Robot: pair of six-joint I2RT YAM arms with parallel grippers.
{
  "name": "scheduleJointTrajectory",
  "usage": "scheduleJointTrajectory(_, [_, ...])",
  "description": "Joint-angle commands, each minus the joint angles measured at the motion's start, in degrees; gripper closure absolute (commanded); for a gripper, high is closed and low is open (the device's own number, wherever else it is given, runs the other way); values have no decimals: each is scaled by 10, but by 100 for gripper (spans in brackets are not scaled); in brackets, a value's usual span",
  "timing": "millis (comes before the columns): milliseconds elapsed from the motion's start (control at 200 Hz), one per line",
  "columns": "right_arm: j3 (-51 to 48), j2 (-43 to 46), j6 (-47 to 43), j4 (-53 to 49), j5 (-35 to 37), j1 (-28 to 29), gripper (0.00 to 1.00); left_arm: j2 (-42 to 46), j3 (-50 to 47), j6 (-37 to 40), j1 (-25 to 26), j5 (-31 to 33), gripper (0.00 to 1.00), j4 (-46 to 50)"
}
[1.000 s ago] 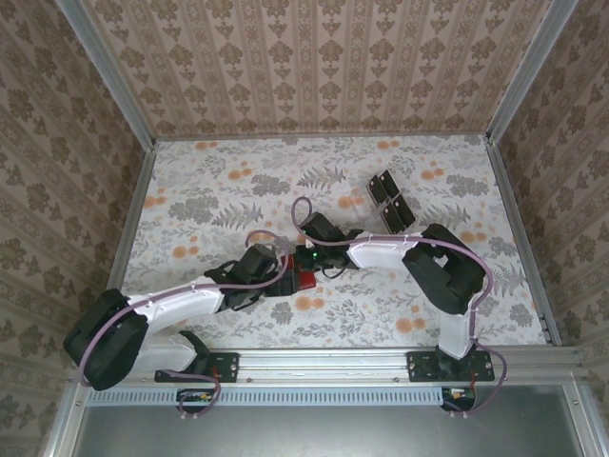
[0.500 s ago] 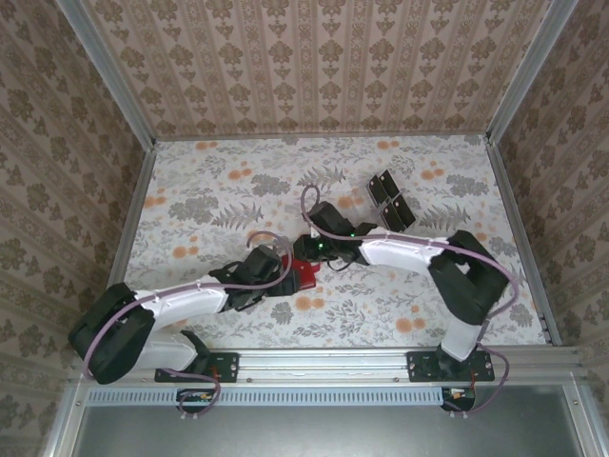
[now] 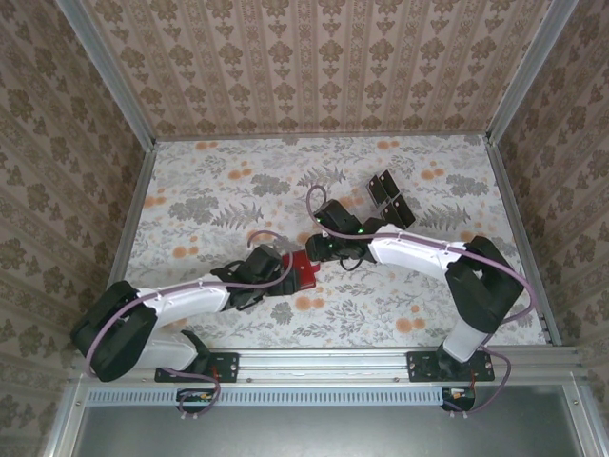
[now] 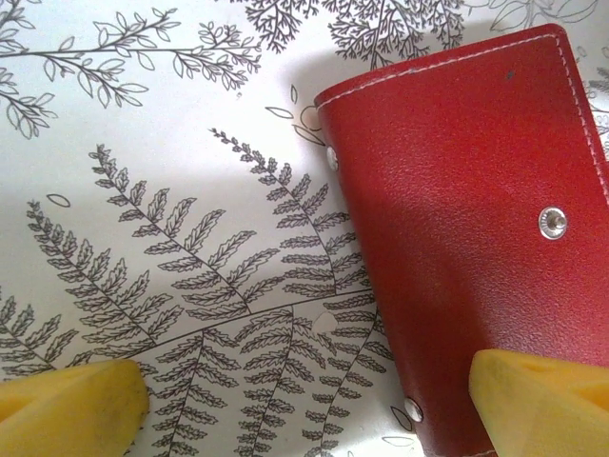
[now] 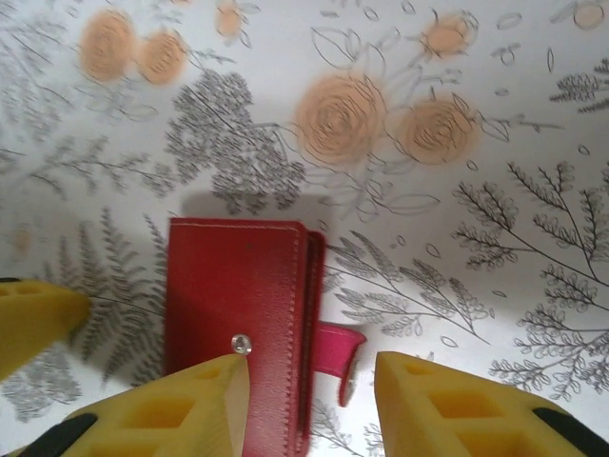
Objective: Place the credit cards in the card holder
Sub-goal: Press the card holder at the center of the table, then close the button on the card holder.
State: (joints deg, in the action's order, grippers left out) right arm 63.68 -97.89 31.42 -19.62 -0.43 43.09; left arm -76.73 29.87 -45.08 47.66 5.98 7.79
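Has the wallet (image 3: pixel 303 271) flat on the table (image 3: pixel 209 190), folded shut with its tab (image 5: pixel 338 347) loose, flanked by both claws, likely for prying it open; cards (image 3: pixel 388 200) well apart at the far right, none loaded yet. Shows the left claw (image 4: pixel 304 409) spread wide, one finger (image 4: pixel 542 400) over the wallet's corner, gripping nothing. Holds the right claw (image 5: pixel 312 381) partly open over the tab edge, empty; contact unclear.

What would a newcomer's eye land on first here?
The red card holder lies folded on the floral table, near centre, with both grippers open over it: the left gripper straddling its edge, the right gripper above its tab side. The black credit cards lie farther back, to the right.
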Motion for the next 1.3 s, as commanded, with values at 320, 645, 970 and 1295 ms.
scheduleJointTrajectory(320, [16, -30, -12, -16, 13, -1, 73, -55, -12, 9, -8, 53, 0, 41])
scheduleJointTrajectory(645, [6, -35, -12, -15, 11, -2, 77, -58, -15, 8, -8, 50, 0, 35])
scheduleJointTrajectory(970, [0, -33, -10, -14, 8, -1, 78, -60, -16, 6, -8, 49, 0, 31])
scheduleJointTrajectory(1295, [-12, -20, -6, -9, 0, -2, 76, -63, -16, 7, -8, 48, 0, 27])
